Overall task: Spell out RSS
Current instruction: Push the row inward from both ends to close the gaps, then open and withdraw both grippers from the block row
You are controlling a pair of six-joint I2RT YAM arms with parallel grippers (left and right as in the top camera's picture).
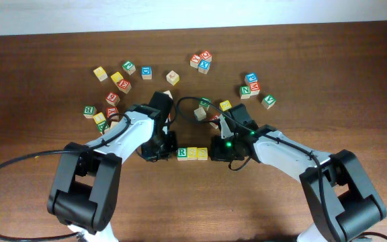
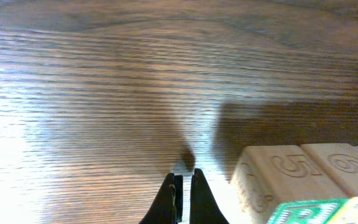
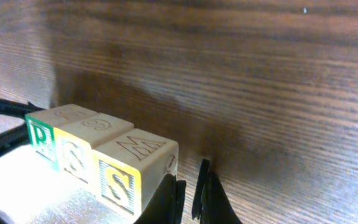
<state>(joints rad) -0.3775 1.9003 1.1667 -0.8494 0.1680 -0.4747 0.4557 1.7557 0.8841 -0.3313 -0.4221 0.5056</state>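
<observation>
Three cubes stand in a touching row on the wooden table (image 1: 193, 202): the green R cube (image 1: 182, 153), then two yellow S cubes (image 1: 192, 153) (image 1: 202, 154). My left gripper (image 1: 168, 144) sits just left of the R cube, fingers shut and empty. My right gripper (image 1: 215, 149) sits just right of the last S cube, fingers shut and empty. The right wrist view shows R (image 3: 40, 135), S (image 3: 73, 155), S (image 3: 120, 183) with my fingers (image 3: 190, 190) beside the last cube. The left wrist view shows my fingers (image 2: 185, 186) left of the R cube (image 2: 303, 211).
Other letter cubes lie scattered behind the row: a cluster at the far left (image 1: 113, 87), a few at the top middle (image 1: 200, 60), several at the right (image 1: 254, 87), and some close behind the right arm (image 1: 203, 107).
</observation>
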